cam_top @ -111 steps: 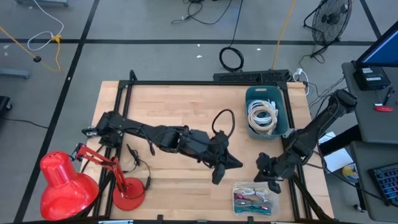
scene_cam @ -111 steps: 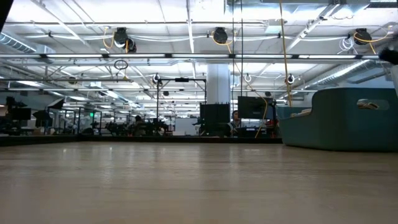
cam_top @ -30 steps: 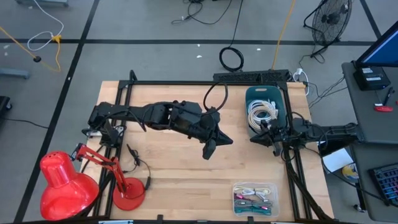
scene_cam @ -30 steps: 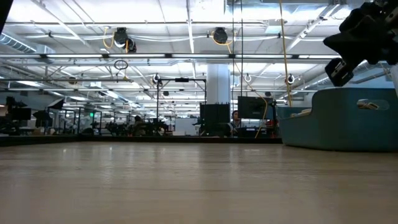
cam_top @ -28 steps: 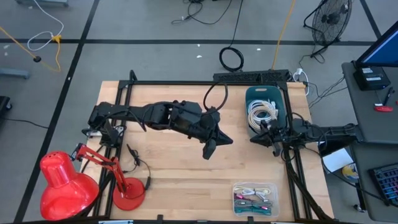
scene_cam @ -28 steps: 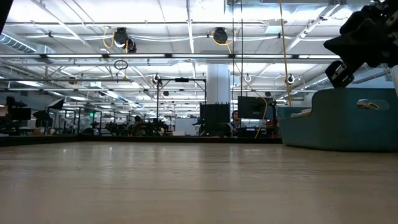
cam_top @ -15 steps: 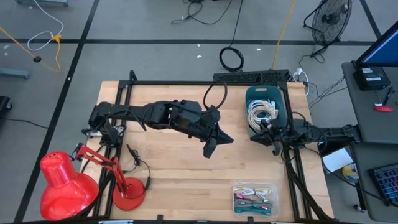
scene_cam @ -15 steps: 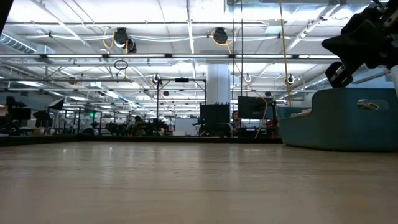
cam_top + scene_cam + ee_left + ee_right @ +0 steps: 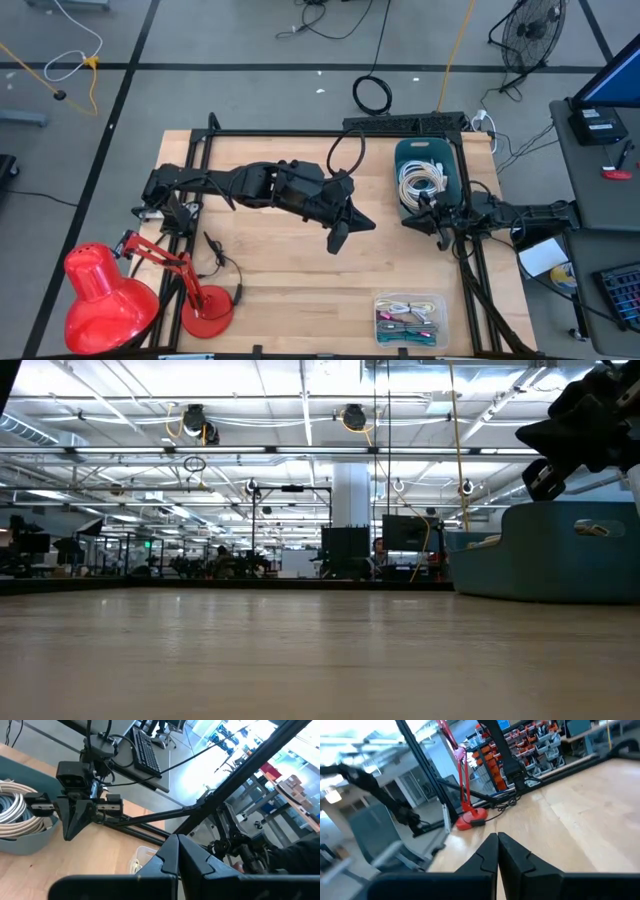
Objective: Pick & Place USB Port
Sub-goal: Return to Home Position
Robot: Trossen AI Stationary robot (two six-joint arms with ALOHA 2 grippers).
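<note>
Right end effector (image 9: 408,224), pressed together and empty, hangs just beside the blue bin (image 9: 430,146) by the right edge of the bench (image 9: 285,290); left end effector (image 9: 336,243), likewise pressed together, hovers mid-bench.

Red desk lamp (image 9: 98,283) on table (image 9: 270,270) corner, left side; black keyboard (image 9: 400,123) just off table edge.

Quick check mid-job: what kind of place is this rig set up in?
Probably a big open workshop or robotics lab: a bare ceiling with strip lights, shelves of orange parts bins, and a floor fan. The left gripper and right gripper hang shut over the wooden table.
</note>
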